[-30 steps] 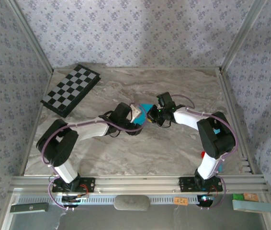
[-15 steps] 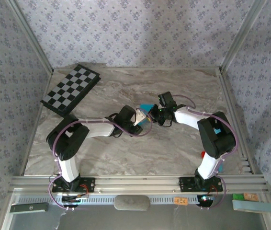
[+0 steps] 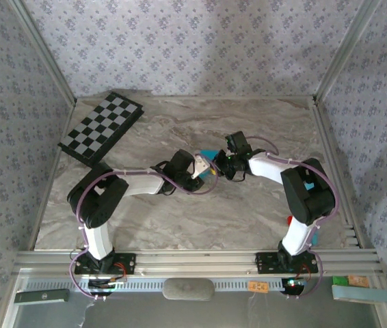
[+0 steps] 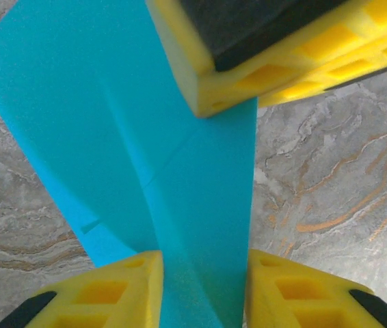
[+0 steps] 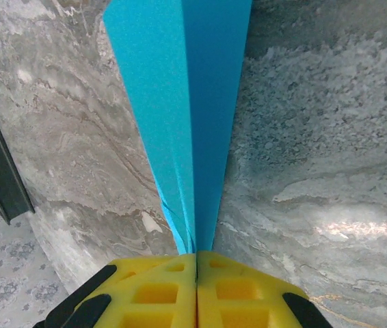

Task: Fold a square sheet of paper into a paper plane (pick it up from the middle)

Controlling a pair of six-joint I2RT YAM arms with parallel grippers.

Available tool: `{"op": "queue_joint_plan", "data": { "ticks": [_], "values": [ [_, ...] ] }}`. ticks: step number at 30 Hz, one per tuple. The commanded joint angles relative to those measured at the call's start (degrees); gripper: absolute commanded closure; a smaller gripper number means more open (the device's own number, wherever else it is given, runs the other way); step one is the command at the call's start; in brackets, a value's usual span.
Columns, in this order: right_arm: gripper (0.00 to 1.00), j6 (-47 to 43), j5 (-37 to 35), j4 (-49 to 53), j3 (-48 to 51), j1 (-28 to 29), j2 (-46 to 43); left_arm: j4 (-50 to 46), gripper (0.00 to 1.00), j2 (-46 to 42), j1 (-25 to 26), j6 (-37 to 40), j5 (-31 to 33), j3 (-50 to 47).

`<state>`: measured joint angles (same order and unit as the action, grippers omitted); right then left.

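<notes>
Holding the paper (image 5: 193, 102) by one narrow end with the right gripper (image 5: 195, 256), jaws pressed fully together on the doubled layers, probably to keep the long fold from springing apart. Seen from the right wrist as a tapering blue strip with a sharp ridge along its length, running away from the gripper over the table (image 5: 303, 171). Folded lengthwise, so not a flat square, yet far from finished, judging by the wide loose flap on one side in the left wrist view. Placed near the middle of the table in the top view, between the two wrists, most likely to leave both ends free for pinching. Not clear whether lifted or resting on the surface.

Straddling the other end with the left gripper (image 4: 204, 273), fingers (image 4: 111, 287) set narrow on either side of the ridge, with blue across the whole gap. Impossible to tell whether pressing already or only standing just beside the paper. Likely meant as a second hold, to pull the strip taut or to sharpen the crease. Needing care at this step: thin material, easy to tear or crumple under a crooked squeeze.
</notes>
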<state>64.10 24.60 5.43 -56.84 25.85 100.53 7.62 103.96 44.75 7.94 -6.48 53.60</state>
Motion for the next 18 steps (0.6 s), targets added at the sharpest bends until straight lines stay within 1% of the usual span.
{"op": "queue_joint_plan", "data": {
  "ticks": [1,4,6,8,10,13,16,18],
  "values": [
    [0.91,0.94,0.60,2.34,-1.34,-0.07,1.05,0.91,0.69,1.24,0.11,0.49,-1.76,1.55],
    [0.90,0.96,0.71,2.65,-1.28,-0.13,1.16,0.78,0.72,1.50,0.12,0.40,-2.11,1.50],
    [0.87,1.11,0.81,2.73,-1.24,-0.24,1.25,0.60,0.74,1.67,0.14,0.24,-2.30,1.47],
    [0.82,1.26,0.89,2.67,-1.00,-0.48,1.12,0.39,0.76,1.77,0.04,0.06,-2.78,1.50],
    [0.72,1.21,0.56,2.89,-0.83,-0.75,0.83,-0.01,0.77,1.86,-0.03,-0.18,-3.47,1.54],
    [0.62,0.54,0.58,3.09,-0.90,-1.24,0.22,-0.58,0.81,2.03,-0.33,-0.67,-4.81,1.61],
    [0.56,-0.10,0.56,3.62,-1.16,-1.61,0.09,-0.50,0.82,2.46,-1.02,-1.47,-6.20,1.79],
    [0.55,-0.31,0.80,3.79,-1.09,-1.93,0.09,-0.58,0.83,2.47,-1.47,-2.09,-7.25,1.71]
  ]
}}
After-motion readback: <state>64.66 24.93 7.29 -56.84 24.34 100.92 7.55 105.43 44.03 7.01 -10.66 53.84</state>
